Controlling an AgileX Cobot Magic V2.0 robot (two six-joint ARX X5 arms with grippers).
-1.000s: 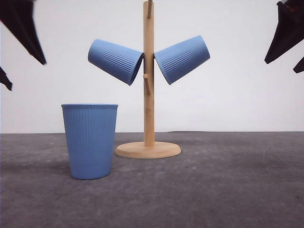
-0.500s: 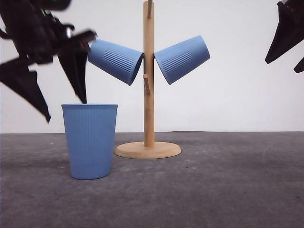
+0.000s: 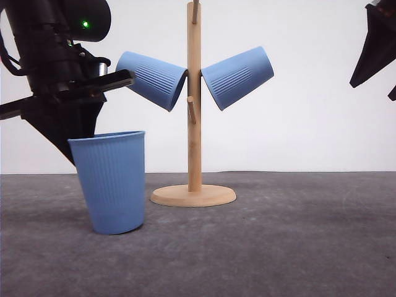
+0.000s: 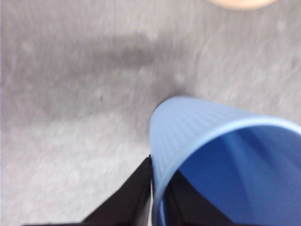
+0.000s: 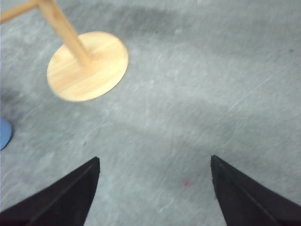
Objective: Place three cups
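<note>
Here the left gripper [image 4: 157, 200] has its jaws pinching the tilted standing cup's [image 3: 111, 182] rim; right jaws spread.

You have three light-blue ribbed tumblers, tapered and without handles. The standing cup [image 3: 111, 182] sits on the table mouth up, tilted slightly, its rim leaning toward the left gripper [image 3: 68, 133]; the left wrist view shows its near wall pinched between that gripper's fingers [image 4: 134, 197], one finger outside and one inside the mouth. The left hanging cup [image 3: 151, 79] lies tilted just beside and above that gripper, mouth toward the stand's post. The right hanging cup [image 3: 237, 76] mirrors it beyond the post, well apart from the gripper.
</note>
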